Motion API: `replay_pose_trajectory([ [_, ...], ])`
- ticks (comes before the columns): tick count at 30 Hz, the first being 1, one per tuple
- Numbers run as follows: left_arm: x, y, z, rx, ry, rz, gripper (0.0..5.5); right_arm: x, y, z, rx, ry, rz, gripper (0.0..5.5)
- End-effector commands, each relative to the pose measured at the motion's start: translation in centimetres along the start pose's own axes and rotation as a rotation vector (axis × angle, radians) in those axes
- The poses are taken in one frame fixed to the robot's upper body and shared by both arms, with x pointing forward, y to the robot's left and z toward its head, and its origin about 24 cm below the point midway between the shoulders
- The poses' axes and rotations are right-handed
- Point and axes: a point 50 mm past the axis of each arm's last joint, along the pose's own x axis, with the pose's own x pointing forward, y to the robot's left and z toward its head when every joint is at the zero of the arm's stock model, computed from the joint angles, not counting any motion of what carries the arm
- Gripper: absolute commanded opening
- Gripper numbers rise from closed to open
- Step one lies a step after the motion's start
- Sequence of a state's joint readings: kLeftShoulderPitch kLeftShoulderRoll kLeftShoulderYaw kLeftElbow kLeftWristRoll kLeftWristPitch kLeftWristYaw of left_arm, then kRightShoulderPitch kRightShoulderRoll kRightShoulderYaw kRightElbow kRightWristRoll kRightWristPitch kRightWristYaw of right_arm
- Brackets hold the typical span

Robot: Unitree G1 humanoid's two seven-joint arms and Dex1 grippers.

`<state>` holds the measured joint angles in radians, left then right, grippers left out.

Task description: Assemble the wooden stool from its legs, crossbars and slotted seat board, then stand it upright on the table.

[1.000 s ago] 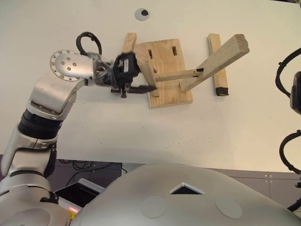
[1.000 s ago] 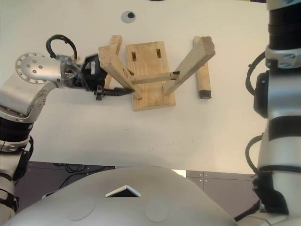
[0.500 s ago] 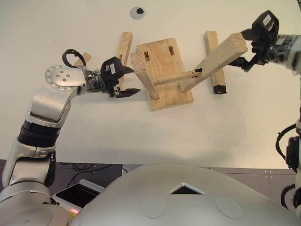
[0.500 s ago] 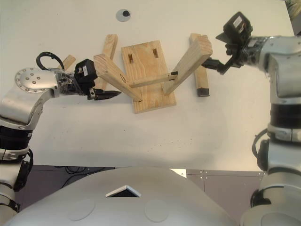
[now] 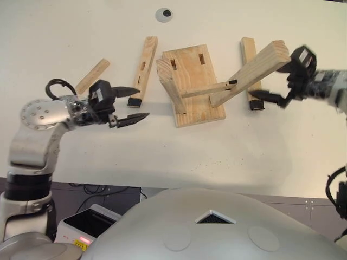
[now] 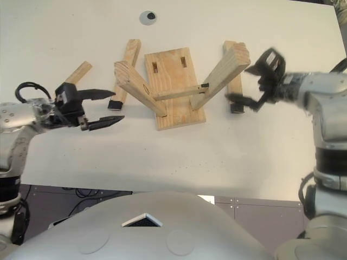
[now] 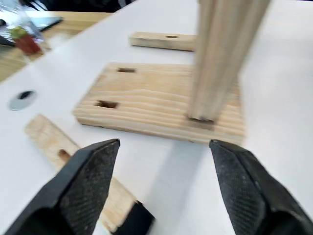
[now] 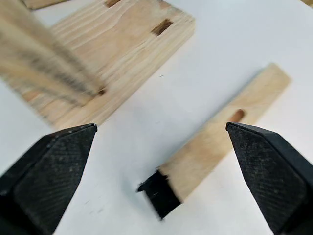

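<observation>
The slotted seat board (image 5: 195,103) lies flat on the white table (image 5: 179,146). Two legs, one on the left (image 5: 169,85) and one on the right (image 5: 255,67), stand slanted in it, joined by a crossbar (image 5: 209,89). A loose leg (image 5: 144,65) with a black foot lies left of the board, and another loose leg (image 5: 248,51) lies to its right. A short crossbar (image 5: 92,76) lies far left. My left gripper (image 5: 132,104) is open, left of the board and touching nothing. Just right of the right leg, my right gripper (image 6: 246,84) is open too, over the right loose leg's foot (image 8: 159,193).
A round grey grommet (image 5: 164,14) sits in the table behind the board. The table's front edge (image 5: 217,187) runs close below the arms. Bare table lies in front of the board.
My left gripper has drawn back leftwards from the left standing leg. My right gripper has dropped from the right leg's top end to beside the loose leg's foot. The stool parts stay put.
</observation>
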<state>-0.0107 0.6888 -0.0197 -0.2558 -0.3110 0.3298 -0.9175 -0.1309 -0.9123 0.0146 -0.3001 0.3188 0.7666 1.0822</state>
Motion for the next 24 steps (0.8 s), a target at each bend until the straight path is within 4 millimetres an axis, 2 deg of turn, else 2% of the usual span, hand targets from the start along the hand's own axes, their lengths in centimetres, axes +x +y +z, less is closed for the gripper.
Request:
replay_pose_trajectory([
  [1, 1.3, 2.4, 3.3, 0.015, -0.164, 0.234, 3.37, 0.5, 1.7, 0.4, -0.067, 0.004, 0.115, 4.87],
  [4, -1.0, 2.0, 8.7, -0.036, -0.442, 0.18, 3.37, 0.7, 1.3, -0.1, -0.057, 0.024, 0.079, 4.87],
  [7, -3.1, 1.3, 12.3, -0.071, -0.63, 0.077, 3.37, 0.9, 1.0, -0.6, -0.045, 0.046, 0.044, 4.87],
  [11, -3.3, -0.3, 16.7, -0.038, -0.782, 0.017, 3.37, 1.3, 0.8, -0.5, -0.041, 0.041, 0.025, 4.87],
  [13, -2.9, -1.0, 17.4, -0.021, -0.77, 0.006, 3.37, 1.5, 0.7, -0.5, -0.04, 0.04, 0.016, 4.87],
  [15, -1.9, -1.6, 16.4, 0.019, -0.666, 0.007, 3.37, 1.6, 0.6, -0.6, -0.031, 0.046, 0.003, 4.87],
  [19, 0.2, -2.5, 12.5, 0.096, -0.424, 0.006, 3.37, 1.7, 0.4, -0.6, -0.03, 0.053, -0.007, 4.87],
  [22, 2.2, -4.0, 7.9, 0.102, -0.241, -0.037, 3.37, 1.8, 0.3, -0.6, -0.031, 0.055, -0.01, 4.87],
  [24, 2.7, -4.6, 6.0, 0.116, -0.183, -0.046, 3.37, 1.8, 0.2, -0.4, -0.034, 0.053, -0.009, 4.87],
])
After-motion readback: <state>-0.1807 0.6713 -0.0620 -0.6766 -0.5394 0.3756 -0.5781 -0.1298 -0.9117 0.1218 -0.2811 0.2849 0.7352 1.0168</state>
